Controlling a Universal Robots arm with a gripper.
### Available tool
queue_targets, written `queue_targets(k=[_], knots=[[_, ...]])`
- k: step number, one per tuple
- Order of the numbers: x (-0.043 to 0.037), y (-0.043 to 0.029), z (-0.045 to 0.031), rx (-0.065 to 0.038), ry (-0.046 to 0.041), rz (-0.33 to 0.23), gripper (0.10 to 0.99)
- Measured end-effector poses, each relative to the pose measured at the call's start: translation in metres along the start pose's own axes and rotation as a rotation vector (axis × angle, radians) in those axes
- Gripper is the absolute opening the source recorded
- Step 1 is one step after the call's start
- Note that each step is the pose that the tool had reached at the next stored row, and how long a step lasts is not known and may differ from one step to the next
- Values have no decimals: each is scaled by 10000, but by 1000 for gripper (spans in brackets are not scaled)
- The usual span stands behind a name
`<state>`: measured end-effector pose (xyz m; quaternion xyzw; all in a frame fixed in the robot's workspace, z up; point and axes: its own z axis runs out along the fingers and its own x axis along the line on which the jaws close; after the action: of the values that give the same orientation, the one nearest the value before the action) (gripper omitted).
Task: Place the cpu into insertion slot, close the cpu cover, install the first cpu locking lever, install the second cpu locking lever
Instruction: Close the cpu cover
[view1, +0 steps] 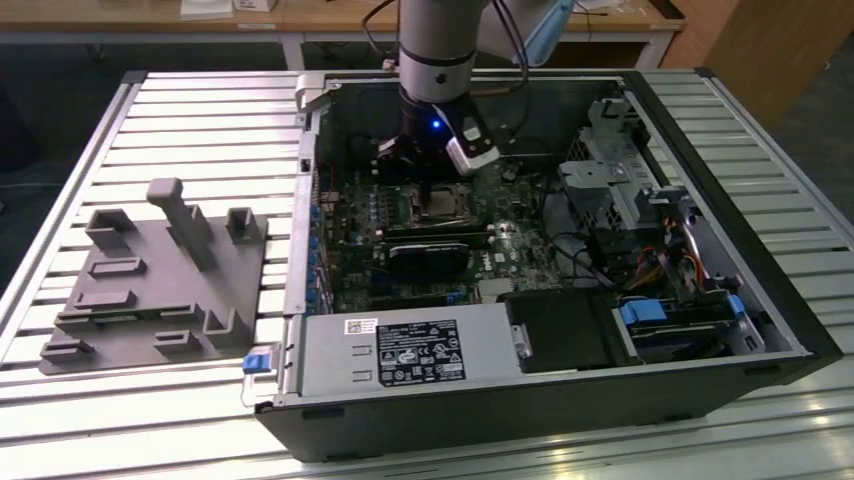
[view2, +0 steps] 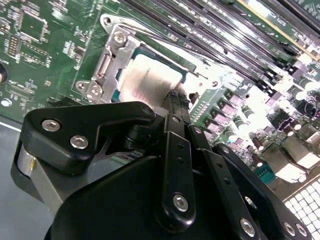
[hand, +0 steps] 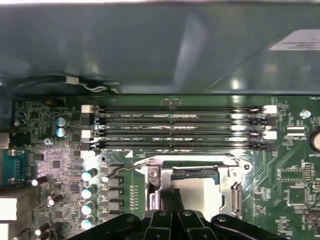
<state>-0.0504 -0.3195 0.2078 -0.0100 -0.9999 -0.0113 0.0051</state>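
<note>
Hand (view2: 176, 100) down at the socket, fingers pressed together, cpu (view2: 150, 80) seated.

From my station, the exterior view shows the arm (view1: 438, 50) dropping from the upper middle of the frame into the open computer case (view1: 747, 300), which lies on its side on the slatted table (view1: 200, 110). A grey fixture block (view1: 154, 280) sits on the exterior view's left, well apart from the case. In both wrist views I see the cpu resting in its slot on the green motherboard (hand: 295, 190), its dull silver top showing through the window of the cpu cover (hand: 233, 190), which frames it and looks to lie flat. The hand's narrow fingertips (hand: 170, 196) are closed on nothing I can make out, and they sit right at the cpu's edge. A thin wire lever (hand: 125, 168) runs along the side of the cover nearest the memory slots (hand: 175, 127); I cannot tell whether it is latched.
</note>
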Motion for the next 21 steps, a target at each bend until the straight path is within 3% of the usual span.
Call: queue_targets(k=[9,21], knots=[[51,-2,36,6,-1,36,106],[61,-4,79,9,1,39,106]])
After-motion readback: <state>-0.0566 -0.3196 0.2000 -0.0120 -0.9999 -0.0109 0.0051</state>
